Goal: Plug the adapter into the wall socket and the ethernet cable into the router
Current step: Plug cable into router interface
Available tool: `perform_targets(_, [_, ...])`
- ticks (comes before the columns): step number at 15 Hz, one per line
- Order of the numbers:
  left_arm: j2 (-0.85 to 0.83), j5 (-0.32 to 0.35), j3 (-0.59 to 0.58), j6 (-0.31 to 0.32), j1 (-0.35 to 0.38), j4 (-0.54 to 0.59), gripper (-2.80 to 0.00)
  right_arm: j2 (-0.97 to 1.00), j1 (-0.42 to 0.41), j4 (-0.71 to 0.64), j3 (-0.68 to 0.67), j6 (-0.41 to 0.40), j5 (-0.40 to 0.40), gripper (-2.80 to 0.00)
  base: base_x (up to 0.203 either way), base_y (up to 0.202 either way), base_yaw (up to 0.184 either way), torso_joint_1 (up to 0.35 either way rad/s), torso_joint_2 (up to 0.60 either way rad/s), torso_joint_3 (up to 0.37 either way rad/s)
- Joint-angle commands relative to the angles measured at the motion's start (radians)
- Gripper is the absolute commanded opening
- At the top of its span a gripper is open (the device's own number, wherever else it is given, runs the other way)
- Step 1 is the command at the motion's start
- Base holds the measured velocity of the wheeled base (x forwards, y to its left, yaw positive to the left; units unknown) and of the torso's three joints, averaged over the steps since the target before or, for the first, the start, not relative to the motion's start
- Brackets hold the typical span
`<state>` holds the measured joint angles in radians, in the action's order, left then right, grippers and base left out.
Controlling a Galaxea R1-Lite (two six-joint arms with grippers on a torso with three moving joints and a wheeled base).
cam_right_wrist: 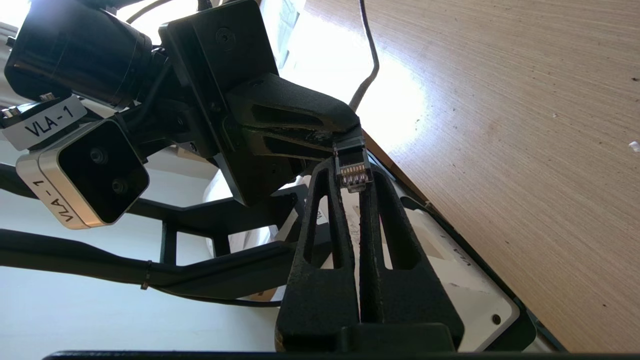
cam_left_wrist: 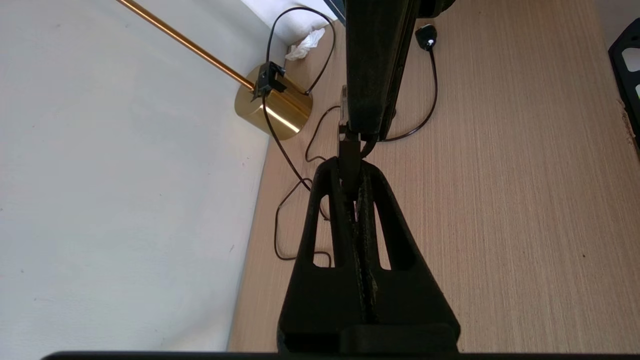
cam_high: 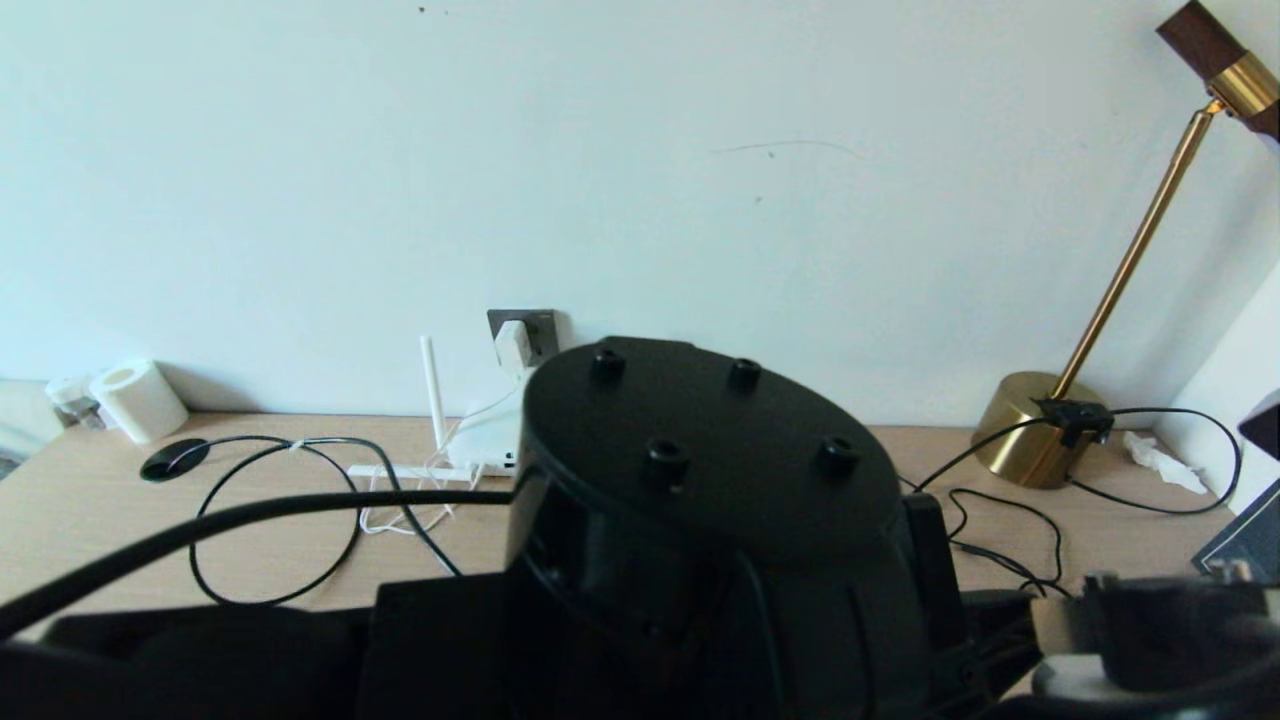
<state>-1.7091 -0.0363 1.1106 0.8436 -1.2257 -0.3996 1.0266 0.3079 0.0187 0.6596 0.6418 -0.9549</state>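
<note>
Black arm housing (cam_high: pixel 700 520) before router (cam_high: pixel 485 440)

White router (cam_high: pixel 487 442), black ethernet cable (cam_high: pixel 200 525), brass lamp (cam_high: pixel 1035 425), pale wood-grain desk (cam_high: pixel 90 520).

Pale wood-grain matt desk (cam_left_wrist: pixel 500 200), glossy brass lamp base (cam_left_wrist: pixel 275 112), rough black plastic right pincer (cam_right_wrist: pixel 352 175).
</note>
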Motion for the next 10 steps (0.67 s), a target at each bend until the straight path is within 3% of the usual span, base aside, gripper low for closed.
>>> perform_targets(1, [-0.003,0.004,0.000,0.003,-0.003,-0.001,-2.80,0.000,0.000,0.003,-0.001,0.004,-0.007,-2.80,0.000,0.000,0.000,0.000,0.00,0.000])
perform_targets(2, [-0.003,0.006,0.000,0.003,-0.005,-0.001,0.00,0.000,0.000,0.003,-0.002,0.004,-0.007,-2.80,0.000,0.000,0.000,0.000,0.00,0.000])
perform_targets(10, [0.035,0.001,-0.005,0.012,-0.005,0.000,0.00,-0.002,-0.001,0.002,-0.005,0.026,-0.001,-2.80,0.000,0.000,0.000,0.000,0.00,0.000])
